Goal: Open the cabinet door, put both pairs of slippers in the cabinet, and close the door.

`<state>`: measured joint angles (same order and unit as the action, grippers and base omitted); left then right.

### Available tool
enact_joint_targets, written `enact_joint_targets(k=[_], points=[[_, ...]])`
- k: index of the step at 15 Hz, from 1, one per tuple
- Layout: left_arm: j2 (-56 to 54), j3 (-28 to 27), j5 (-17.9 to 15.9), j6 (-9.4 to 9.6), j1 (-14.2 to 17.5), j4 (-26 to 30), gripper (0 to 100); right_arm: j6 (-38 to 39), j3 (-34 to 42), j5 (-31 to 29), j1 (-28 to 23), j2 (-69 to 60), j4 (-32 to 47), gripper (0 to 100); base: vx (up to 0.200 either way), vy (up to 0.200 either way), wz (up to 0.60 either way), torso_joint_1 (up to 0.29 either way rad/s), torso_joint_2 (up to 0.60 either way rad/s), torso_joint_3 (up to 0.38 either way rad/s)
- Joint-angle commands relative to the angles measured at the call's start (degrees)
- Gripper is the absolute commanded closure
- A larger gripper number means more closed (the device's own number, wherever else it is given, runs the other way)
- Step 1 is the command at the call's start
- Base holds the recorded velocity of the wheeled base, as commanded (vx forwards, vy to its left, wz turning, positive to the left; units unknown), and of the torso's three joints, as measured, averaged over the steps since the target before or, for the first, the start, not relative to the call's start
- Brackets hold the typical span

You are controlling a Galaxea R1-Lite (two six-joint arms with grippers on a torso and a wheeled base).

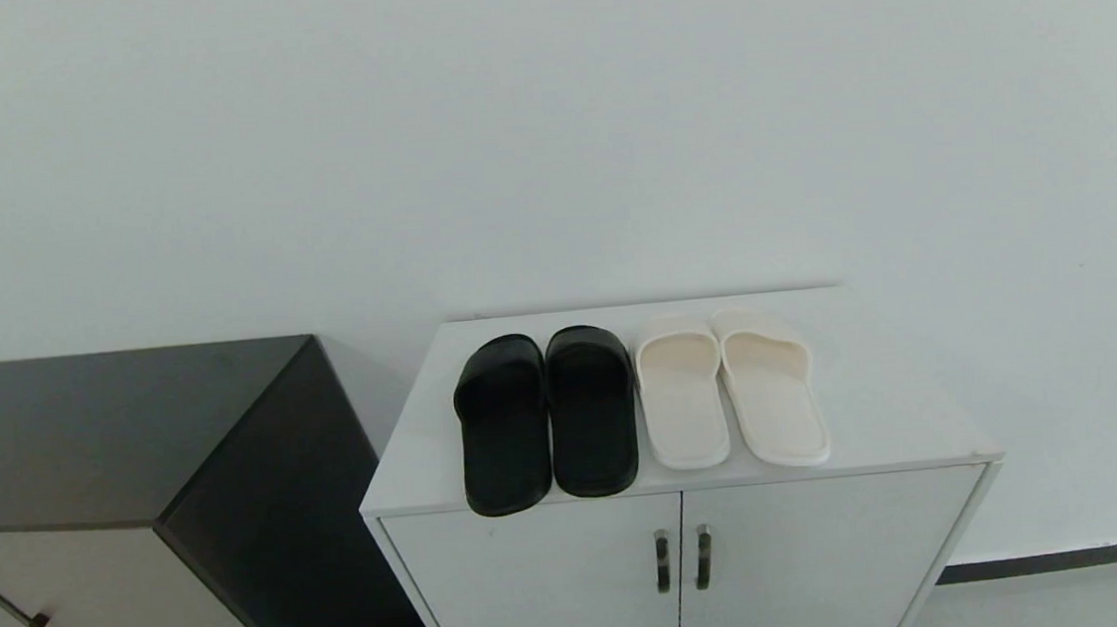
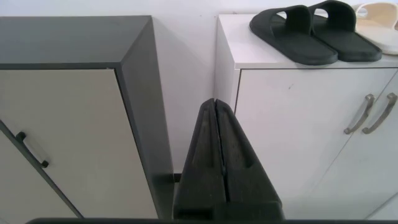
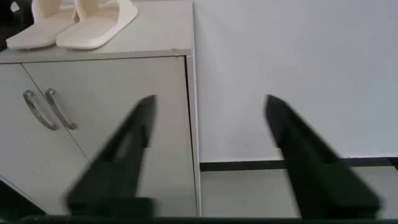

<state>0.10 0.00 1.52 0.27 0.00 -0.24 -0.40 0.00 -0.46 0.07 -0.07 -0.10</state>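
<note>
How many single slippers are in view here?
4, all side by side atop the white cabinet: from the robot's left, outer black slipper, inner black slipper, inner cream slipper, outer cream slipper. None seems hidden.

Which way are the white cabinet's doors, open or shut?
Shut. Both doors lie flush, handles side by side at the seam; black slippers and cream slippers sit on top.

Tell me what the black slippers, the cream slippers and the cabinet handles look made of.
Black slippers: matte moulded foam or rubber, likely; each looks like one seamless piece. Cream slippers: the same soft moulded look, dull surface. Cabinet handles: probably brushed metal, grey with a slight sheen.
</note>
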Motion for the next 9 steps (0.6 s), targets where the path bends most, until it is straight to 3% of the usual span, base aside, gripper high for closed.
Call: enact_joint_targets(k=[1,5,6,7,9], points=[[-0.01,0.0,0.32,0.0,0.0,-0.02,100,-0.04,0.0,0.02,0.01,0.07,-0.08,0,0.0,0.0,0.0,0.0,0.0,0.0],[-0.01,0.0,-0.03,0.17,0.0,-0.02,100,-0.39,-0.18,-0.59,0.01,0.07,-0.69,0,0.0,0.0,0.0,0.0,0.0,0.0],[-0.01,0.0,-0.03,0.26,0.0,-0.02,100,-0.3,-7.29,0.99,0.37,1.66,-1.4,0,0.0,0.0,0.0,0.0,0.0,0.0],[-0.01,0.0,-0.03,0.26,0.0,-0.02,100,2.95,-14.15,3.54,0.37,7.9,1.94,0,0.0,0.0,0.0,0.0,0.0,0.0],[-0.01,0.0,-0.12,0.26,0.0,-0.02,100,4.01,-16.26,13.21,0.45,15.01,7.04,0,0.0,0.0,0.0,0.0,0.0,0.0]])
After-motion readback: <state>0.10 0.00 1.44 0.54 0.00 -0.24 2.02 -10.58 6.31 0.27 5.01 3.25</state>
